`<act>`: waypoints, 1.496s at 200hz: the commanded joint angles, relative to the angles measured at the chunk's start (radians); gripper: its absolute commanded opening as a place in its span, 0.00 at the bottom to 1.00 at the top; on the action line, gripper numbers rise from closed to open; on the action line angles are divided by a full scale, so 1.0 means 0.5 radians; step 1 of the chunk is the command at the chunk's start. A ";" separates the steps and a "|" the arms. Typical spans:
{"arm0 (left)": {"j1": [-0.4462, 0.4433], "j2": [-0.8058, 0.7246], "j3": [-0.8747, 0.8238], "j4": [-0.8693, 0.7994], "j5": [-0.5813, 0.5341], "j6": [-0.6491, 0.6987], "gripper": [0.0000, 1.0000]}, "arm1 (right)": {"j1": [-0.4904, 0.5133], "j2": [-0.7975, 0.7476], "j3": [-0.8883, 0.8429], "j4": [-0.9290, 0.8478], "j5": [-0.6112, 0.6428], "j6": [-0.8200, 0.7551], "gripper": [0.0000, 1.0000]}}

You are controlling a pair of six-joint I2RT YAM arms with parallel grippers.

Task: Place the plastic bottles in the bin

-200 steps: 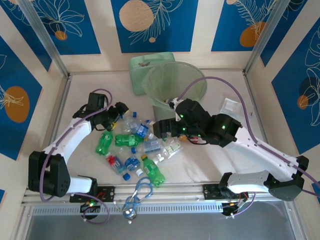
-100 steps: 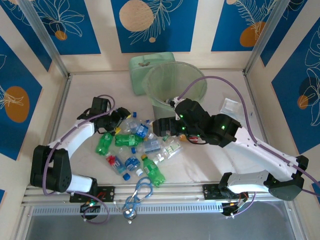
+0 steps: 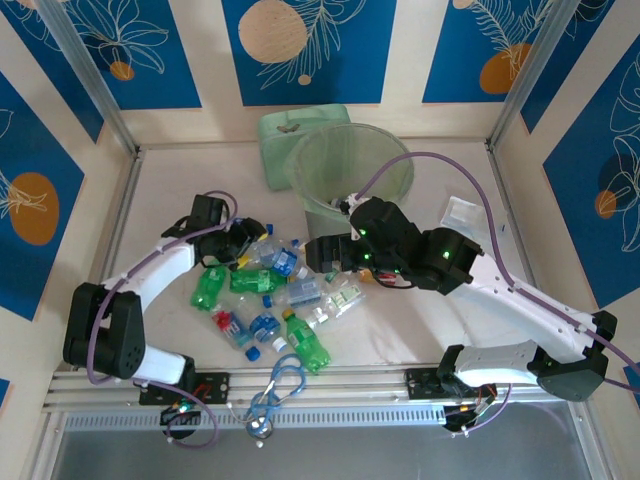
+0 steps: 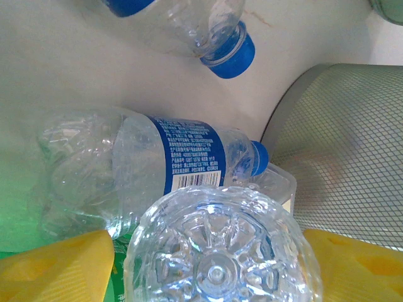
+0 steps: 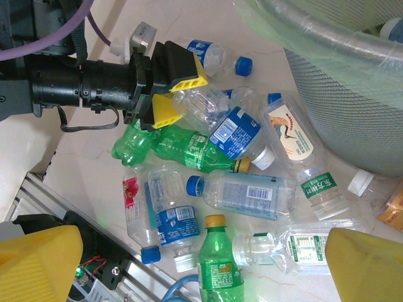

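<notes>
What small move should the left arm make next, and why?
Probably close the left gripper firmly on the clear bottle. The bottle's ribbed bottom sits between the two yellow fingers, but I cannot tell whether they grip it. The bin stands farther back, so a firm hold should come before lifting.

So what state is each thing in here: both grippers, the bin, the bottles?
left gripper: jaws either side of the clear bottle, grip uncertain
right gripper: wide open, empty
clear bottle: lying down, base toward the left gripper
bin: upright, open-topped
other bottles: most lying on the table, at least one in the bin
</notes>
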 commanded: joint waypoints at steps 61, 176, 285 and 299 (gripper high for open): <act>-0.026 0.000 0.095 -0.027 0.030 0.014 0.60 | -0.014 -0.048 -0.069 -0.038 0.060 0.055 1.00; 0.113 -0.513 0.220 -0.266 0.053 0.077 0.53 | -0.261 -0.138 0.150 -0.023 -0.168 0.116 1.00; 0.214 -0.605 0.283 1.372 0.347 -0.987 0.51 | -0.707 0.126 0.543 0.355 -1.125 0.247 0.99; 0.184 -0.531 0.362 1.557 0.366 -1.071 0.51 | -0.738 0.172 0.606 0.382 -1.167 0.283 0.99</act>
